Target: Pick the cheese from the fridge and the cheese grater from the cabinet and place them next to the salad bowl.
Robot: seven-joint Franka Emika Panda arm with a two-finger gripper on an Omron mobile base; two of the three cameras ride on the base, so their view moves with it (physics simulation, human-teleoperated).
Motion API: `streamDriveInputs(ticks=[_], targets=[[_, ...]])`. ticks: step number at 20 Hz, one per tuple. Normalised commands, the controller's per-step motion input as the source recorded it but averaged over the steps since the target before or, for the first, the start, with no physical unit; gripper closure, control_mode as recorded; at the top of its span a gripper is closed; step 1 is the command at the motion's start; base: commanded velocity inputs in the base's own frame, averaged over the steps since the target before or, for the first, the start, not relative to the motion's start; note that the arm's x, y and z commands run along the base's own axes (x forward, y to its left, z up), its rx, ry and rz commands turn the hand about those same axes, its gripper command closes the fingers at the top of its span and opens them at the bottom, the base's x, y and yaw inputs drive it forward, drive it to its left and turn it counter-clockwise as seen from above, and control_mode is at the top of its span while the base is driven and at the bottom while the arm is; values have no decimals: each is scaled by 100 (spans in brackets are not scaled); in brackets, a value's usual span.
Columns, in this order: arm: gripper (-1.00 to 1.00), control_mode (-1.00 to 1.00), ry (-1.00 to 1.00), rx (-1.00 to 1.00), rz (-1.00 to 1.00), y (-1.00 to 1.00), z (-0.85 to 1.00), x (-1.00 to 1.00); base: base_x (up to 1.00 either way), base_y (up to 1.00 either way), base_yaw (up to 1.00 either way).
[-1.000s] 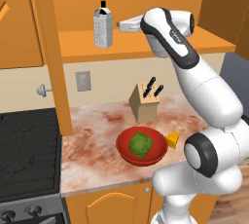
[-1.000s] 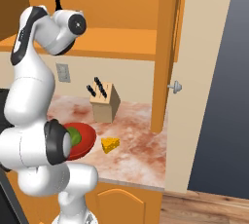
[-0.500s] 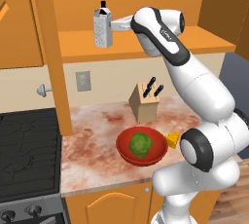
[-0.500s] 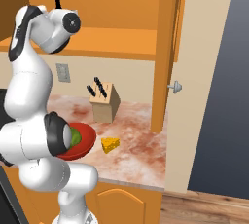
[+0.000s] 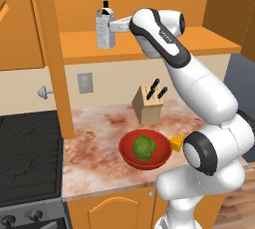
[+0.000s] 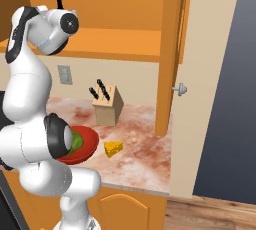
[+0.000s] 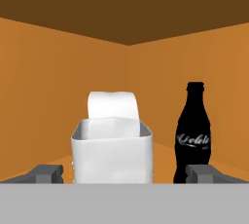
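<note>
Spread gripper (image 7: 124, 173) flanks the cheese grater (image 7: 112, 147) directly ahead; likely rigid, light, slippery metal, best pinched across flat sides.

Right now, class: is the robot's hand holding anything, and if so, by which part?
Nothing is held. The hand is open, its fingers standing apart on either side of the cheese grater.

On the cabinet shelf (image 5: 149, 44) in front of me stand the grater (image 5: 104, 29) and, beside it, a dark bottle (image 7: 193, 133). Below, on the marbled counter (image 5: 99, 148), I see the knife block (image 5: 149, 104), the red salad bowl (image 5: 145, 150) and the cheese (image 5: 176, 143) just beside the bowl.
</note>
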Motion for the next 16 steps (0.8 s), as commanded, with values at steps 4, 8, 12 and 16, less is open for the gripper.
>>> streamDriveInputs(ticks=[4, 8, 12, 16], targets=[[-100, -100, 0, 0, 0, 0, 0, 4, 0, 0, 0], [-100, -100, 0, 0, 0, 0, -1, 17, 0, 0, 0], [-100, -100, 0, 0, 0, 6, -13, 23, 0, 0, 0], [-100, -100, 0, 0, 2, 24, -12, 1, 0, 0, 0]])
